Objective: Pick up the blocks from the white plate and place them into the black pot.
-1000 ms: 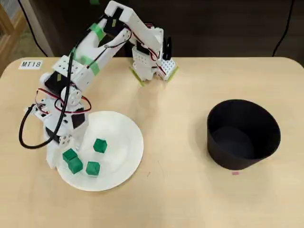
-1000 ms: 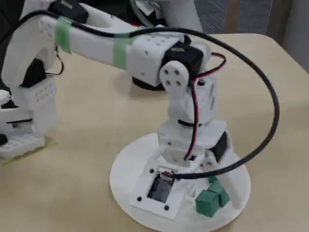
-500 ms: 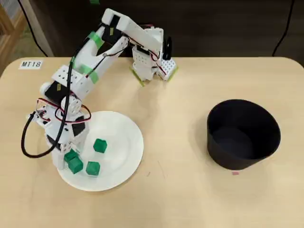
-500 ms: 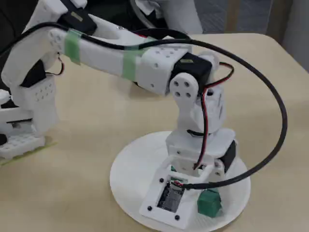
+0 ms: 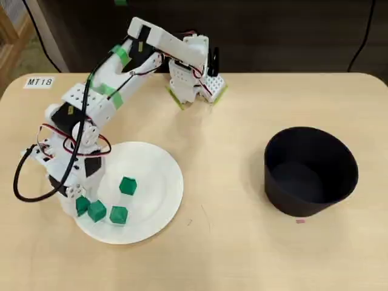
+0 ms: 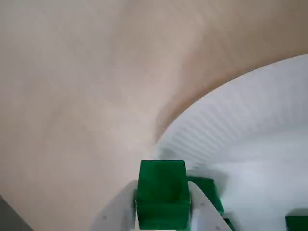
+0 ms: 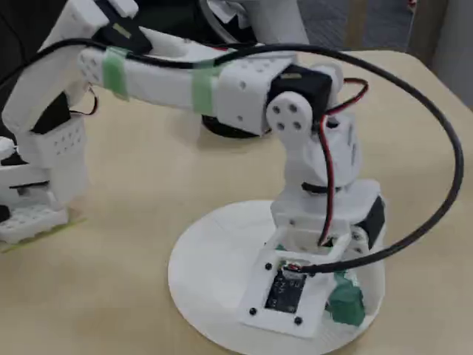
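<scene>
- Blocks, four bright green cubes: three (image 5: 127, 185), (image 5: 119, 214), (image 5: 97, 211) lying loose on the white plate (image 5: 160, 182) in the overhead view, bunched toward its lower left.
- Fourth block (image 6: 162, 192) clamped between the gripper (image 6: 162, 204) fingers, low over the plate's rim, seemingly just lifted; wrist view blurred.
- Black pot (image 5: 310, 171) standing well apart, to the right on the table (image 5: 242, 254).

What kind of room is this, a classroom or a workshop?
Probably a lab or office workspace: a light wooden table with a labelled tag, a small white robot arm with loose wiring, and practice props such as a plate.
</scene>
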Robot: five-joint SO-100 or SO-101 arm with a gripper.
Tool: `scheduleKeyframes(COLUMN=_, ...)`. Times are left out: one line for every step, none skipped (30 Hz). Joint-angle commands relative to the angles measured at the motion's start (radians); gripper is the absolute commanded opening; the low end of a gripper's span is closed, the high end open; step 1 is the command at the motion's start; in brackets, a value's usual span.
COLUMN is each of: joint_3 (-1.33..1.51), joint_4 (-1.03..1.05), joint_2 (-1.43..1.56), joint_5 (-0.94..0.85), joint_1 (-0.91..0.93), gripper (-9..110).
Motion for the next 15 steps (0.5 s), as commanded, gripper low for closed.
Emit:
scheduleKeyframes(joint_3=-0.061, joint_4=0.008, joint_2=0.143, joint_5=-0.002, joint_1=-0.009, gripper=-2)
scheduleKeyframes(joint_3=-0.061, joint_4=0.020, joint_2=0.176, joint_5=0.002, joint_1=-0.012, gripper=-2)
scheduleKeyframes(joint_3=-0.060, joint_4=0.035, joint_2=0.210, joint_5=0.002, joint_1=-0.021, gripper=-2)
scheduleKeyframes(joint_3=-0.049, joint_4=0.046, joint_2=0.249, joint_5=-0.006, joint_1=-0.034, gripper=-2)
scheduleKeyframes(joint_3=-0.040, joint_4=0.058, joint_2=0.285, joint_5=-0.012, joint_1=-0.054, gripper=-2)
scheduleKeyframes(joint_3=-0.023, joint_4=0.066, joint_2=0.327, joint_5=-0.018, joint_1=-0.078, gripper=-2)
scheduleKeyframes(joint_3=0.006, joint_4=0.064, joint_2=0.374, joint_5=-0.025, joint_1=-0.109, gripper=-2)
scheduleKeyframes(joint_3=0.046, joint_4=0.057, joint_2=0.426, joint_5=-0.029, joint_1=-0.144, gripper=-2)
scheduleKeyframes(joint_3=0.100, joint_4=0.040, joint_2=0.488, joint_5=-0.029, joint_1=-0.184, gripper=-2)
scheduleKeyframes(joint_3=0.169, joint_4=0.012, joint_2=0.558, joint_5=-0.029, joint_1=-0.227, gripper=-2)
scheduleKeyframes(joint_3=0.252, joint_4=-0.025, joint_2=0.635, joint_5=-0.023, joint_1=-0.273, gripper=-2)
scheduleKeyframes(joint_3=0.345, joint_4=-0.066, joint_2=0.716, joint_5=-0.012, joint_1=-0.321, gripper=-2)
scheduleKeyframes(joint_3=0.442, joint_4=-0.109, joint_2=0.799, joint_5=-0.002, joint_1=-0.368, gripper=-2)
scheduleKeyframes(joint_3=0.529, joint_4=-0.144, joint_2=0.874, joint_5=0.006, joint_1=-0.419, gripper=-2)
scheduleKeyframes(joint_3=0.598, joint_4=-0.164, joint_2=0.933, joint_5=0.008, joint_1=-0.474, gripper=-2)
